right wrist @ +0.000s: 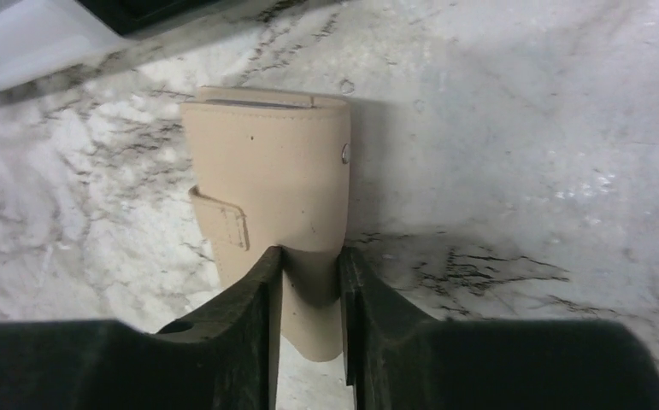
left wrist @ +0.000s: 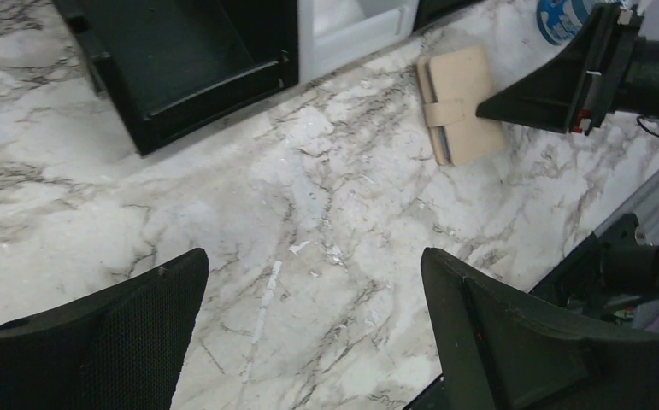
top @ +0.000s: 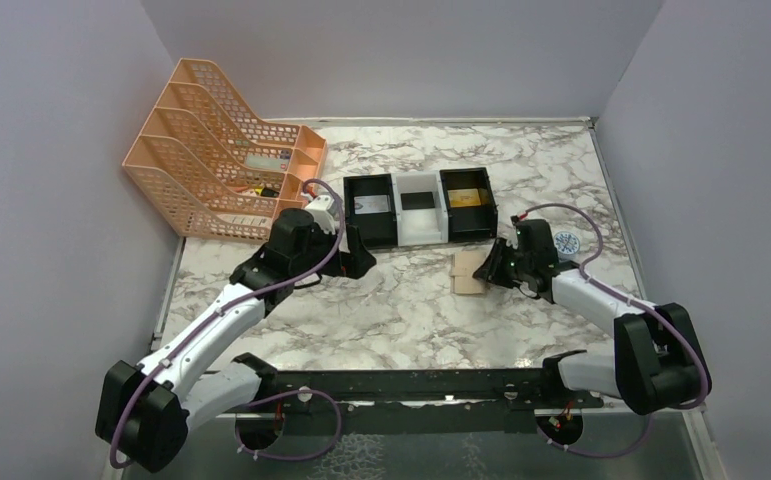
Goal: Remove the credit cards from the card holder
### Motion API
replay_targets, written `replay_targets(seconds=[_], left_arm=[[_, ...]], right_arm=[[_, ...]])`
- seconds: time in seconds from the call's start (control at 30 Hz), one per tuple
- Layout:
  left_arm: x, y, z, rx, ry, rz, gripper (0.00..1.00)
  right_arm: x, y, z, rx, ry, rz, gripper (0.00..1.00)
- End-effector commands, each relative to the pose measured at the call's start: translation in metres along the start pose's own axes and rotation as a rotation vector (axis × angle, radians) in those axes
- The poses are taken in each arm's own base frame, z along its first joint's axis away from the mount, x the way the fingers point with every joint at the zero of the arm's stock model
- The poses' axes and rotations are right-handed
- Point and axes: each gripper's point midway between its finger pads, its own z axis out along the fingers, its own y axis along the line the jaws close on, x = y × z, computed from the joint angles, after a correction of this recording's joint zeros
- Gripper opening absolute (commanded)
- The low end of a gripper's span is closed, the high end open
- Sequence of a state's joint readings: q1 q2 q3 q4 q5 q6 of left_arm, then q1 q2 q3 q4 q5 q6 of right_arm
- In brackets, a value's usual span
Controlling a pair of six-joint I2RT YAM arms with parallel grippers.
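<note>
The tan card holder [top: 468, 272] lies folded on the marble table, just in front of the trays. In the right wrist view the card holder [right wrist: 266, 171] shows its strap and snap, and its near end fills the gap between my right gripper [right wrist: 310, 254] fingers, which touch it on both sides. The left wrist view shows the card holder [left wrist: 462, 102] with the right gripper [left wrist: 490, 109] at its edge. No credit cards show outside it. My left gripper [left wrist: 313, 256] hovers open over bare marble, left of the holder, in front of the left black tray [top: 369, 210].
A row of trays sits behind the holder: black, white [top: 420, 208] and black [top: 467, 203], each with a flat item inside. An orange file rack [top: 221, 165] stands at the back left. A small blue-white round item [top: 565, 241] lies right of the right gripper.
</note>
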State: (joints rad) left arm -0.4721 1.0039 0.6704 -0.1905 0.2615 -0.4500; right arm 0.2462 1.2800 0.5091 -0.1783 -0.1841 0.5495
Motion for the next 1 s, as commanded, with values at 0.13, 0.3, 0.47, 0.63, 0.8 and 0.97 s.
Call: replay_targets(seconds=[0.13, 0.3, 0.47, 0.63, 0.8, 0.97], left_arm=[[0.003, -0.025, 0.001, 0.072, -0.014, 0.037, 0.98], [0.000, -0.024, -0.005, 0.061, -0.057, 0.030, 0.98], [-0.009, -0.018, -0.014, 0.014, -0.111, 0.011, 0.99], [-0.021, -0.008, -0.019, -0.056, -0.160, 0.008, 0.99], [-0.031, 0.010, -0.025, -0.174, -0.210, -0.037, 0.99], [-0.034, 0.034, -0.037, -0.309, -0.281, -0.131, 0.99]], right_arm=[[0.003, 0.022, -0.012, -0.165, -0.047, -0.060, 0.02], [0.004, 0.032, -0.033, -0.205, -0.041, -0.111, 0.02], [0.007, 0.040, -0.050, -0.189, -0.004, -0.098, 0.04], [0.003, 0.044, -0.056, -0.015, 0.019, -0.184, 0.05], [-0.003, 0.037, -0.064, 0.250, 0.009, -0.304, 0.06], [-0.016, 0.038, -0.071, 0.325, -0.060, -0.378, 0.07]])
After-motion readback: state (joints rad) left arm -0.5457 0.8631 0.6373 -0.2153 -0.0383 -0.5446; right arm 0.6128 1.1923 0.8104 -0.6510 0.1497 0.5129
